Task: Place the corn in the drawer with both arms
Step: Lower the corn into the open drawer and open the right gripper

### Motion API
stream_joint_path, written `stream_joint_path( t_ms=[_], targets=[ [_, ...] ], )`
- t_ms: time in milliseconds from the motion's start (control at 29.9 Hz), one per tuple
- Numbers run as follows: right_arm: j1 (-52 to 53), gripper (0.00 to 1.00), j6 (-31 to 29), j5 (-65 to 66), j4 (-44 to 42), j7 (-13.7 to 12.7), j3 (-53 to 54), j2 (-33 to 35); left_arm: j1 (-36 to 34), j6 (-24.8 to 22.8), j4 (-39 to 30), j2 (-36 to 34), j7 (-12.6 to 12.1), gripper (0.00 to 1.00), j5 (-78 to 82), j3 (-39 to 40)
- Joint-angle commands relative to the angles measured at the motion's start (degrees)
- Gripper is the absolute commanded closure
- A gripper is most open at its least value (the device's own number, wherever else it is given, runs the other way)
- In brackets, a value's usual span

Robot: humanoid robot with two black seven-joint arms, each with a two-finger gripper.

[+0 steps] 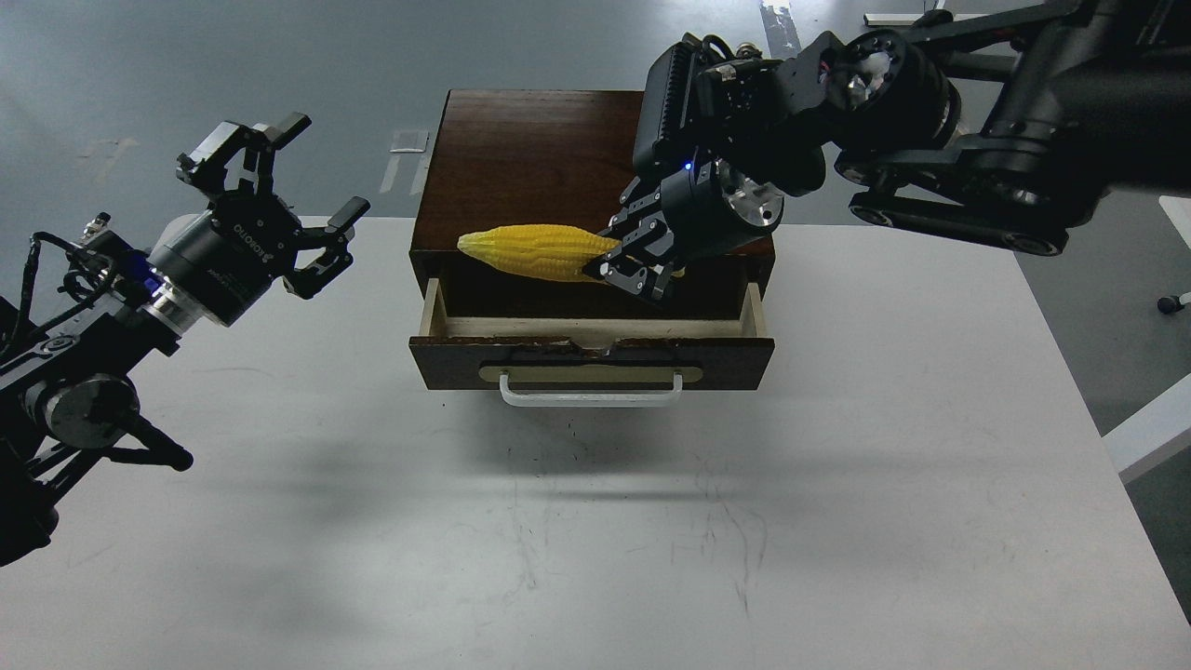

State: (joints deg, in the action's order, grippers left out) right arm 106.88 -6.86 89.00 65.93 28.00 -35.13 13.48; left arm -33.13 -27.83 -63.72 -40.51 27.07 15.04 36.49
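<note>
Head view: the right pincer (622, 263) grasps the corn (540, 251) by its blunt end and holds it roughly level, tip pointing left, above the gap between the dark box (521, 158) and the front of the pulled-out drawer (595, 354). The corn is not yet inside. To do this step well, the robot should probably lower the cob straight into the pale interior, keeping its tip clear of the left drawer wall and the chipped front edge, and let go only once it rests on the bottom. The right arm reaches in from the upper right, wrist bent down and leftward. The left pincer (270, 200) hangs released, fingers spread, well left of the box above the table (837, 521), empty.
</note>
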Motion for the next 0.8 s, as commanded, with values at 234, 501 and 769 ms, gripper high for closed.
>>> stream_joint_path(
  t_ms=[234, 501, 769],
  targets=[
    [-3.0, 0.64, 1.0, 0.5, -0.1, 0.0, -1.3, 0.1, 0.0, 0.0, 0.0, -0.1, 0.1, 0.02, 0.3, 0.0],
    [-3.2, 0.2, 1.7, 0.1, 0.0, 0.0, -1.0, 0.5, 0.0, 0.0, 0.0, -0.2, 0.1, 0.02, 0.3, 0.0],
    [-0.9, 0.03, 2.0, -7.7, 1.0, 0.0, 3.3, 4.1, 0.0, 0.0, 0.0, -0.2, 0.1, 0.02, 0.3, 0.1]
  ],
)
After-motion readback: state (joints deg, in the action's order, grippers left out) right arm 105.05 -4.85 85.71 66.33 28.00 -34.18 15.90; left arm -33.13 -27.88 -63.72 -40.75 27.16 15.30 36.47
